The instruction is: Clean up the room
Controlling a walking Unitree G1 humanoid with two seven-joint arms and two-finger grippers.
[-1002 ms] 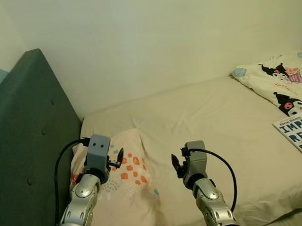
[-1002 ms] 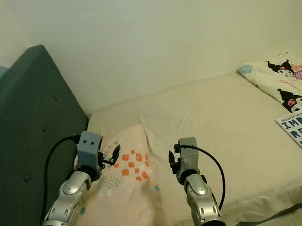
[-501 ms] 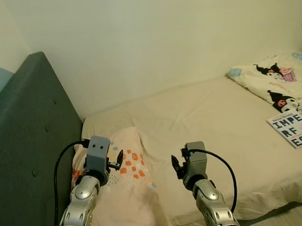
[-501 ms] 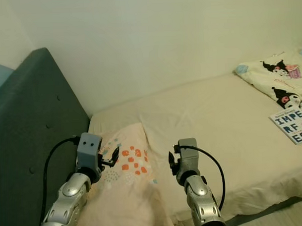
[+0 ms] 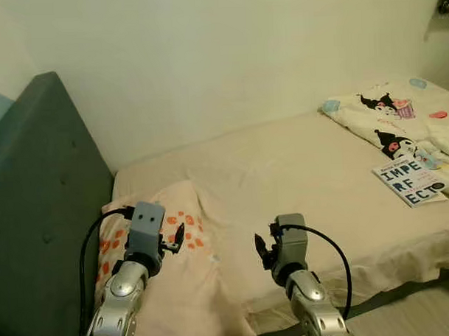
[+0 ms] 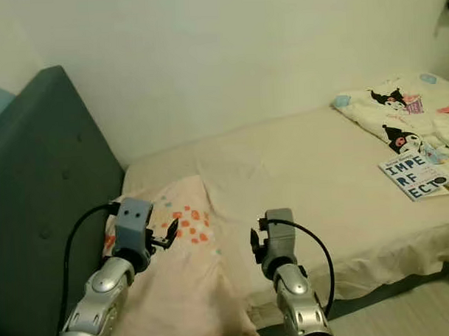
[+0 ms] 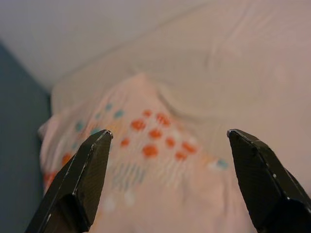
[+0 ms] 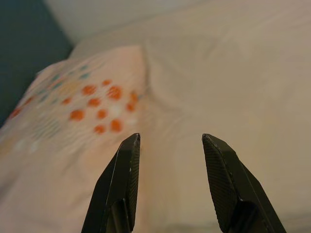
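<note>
Fingers parted on both grippers, nothing held; cleanup looks barely begun.

Left gripper [image 5: 175, 238] hovers over the pale pillow with orange dots [image 5: 184, 230] beside the grey-green headboard [image 5: 34, 211], its fingers [image 7: 80, 182] wide apart and empty. Right gripper [image 5: 261, 249] hangs above the cream bed sheet [image 5: 298, 173], fingers [image 8: 119, 184] moderately apart, also empty. Farther right, a book [image 5: 407, 181] lies on the bed just beside a crumpled cartoon-print blanket [image 5: 389, 122]. Judgement: pillow seems placed at the head; book and blanket remain to tidy.
</note>
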